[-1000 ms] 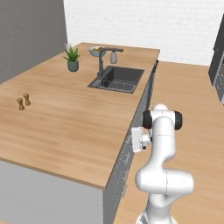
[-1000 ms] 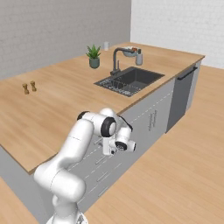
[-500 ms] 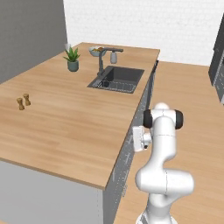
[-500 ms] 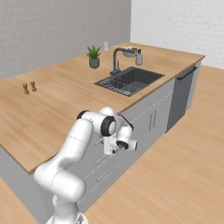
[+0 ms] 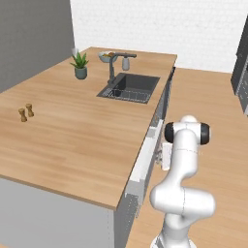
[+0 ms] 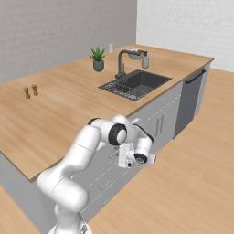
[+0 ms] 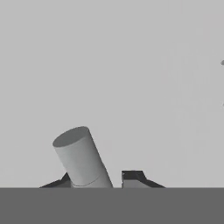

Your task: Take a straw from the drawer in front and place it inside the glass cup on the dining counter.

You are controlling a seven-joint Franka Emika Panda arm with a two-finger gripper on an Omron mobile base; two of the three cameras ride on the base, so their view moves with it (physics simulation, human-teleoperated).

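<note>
My gripper (image 7: pixel 94 179) is pressed against the grey front of the drawer (image 5: pixel 144 162), just under the edge of the dining counter (image 5: pixel 82 131). In the hand view a grey cylindrical drawer handle (image 7: pixel 81 155) stands between the two dark fingertips, which sit close on either side of it. From the base the gripper (image 5: pixel 161 156) points sideways into the drawer front, as it also does in the right base view (image 6: pixel 122 158). The glass cup (image 6: pixel 110 47) stands at the far end of the counter behind the plant, also seen from the left (image 5: pixel 75 52). The straw is hidden.
A dark sink (image 5: pixel 130 87) with a faucet (image 5: pixel 112 68) is set into the counter. A potted plant (image 5: pixel 80 65), a soap bottle (image 5: pixel 125 63) and a fruit bowl (image 5: pixel 106 57) stand behind it. Two small shakers (image 5: pixel 25 113) sit at the left. Wooden floor lies to the right.
The jaws have narrowed onto the drawer handle. The arm has moved back from the counter, and the drawer has been pulled partly open.
</note>
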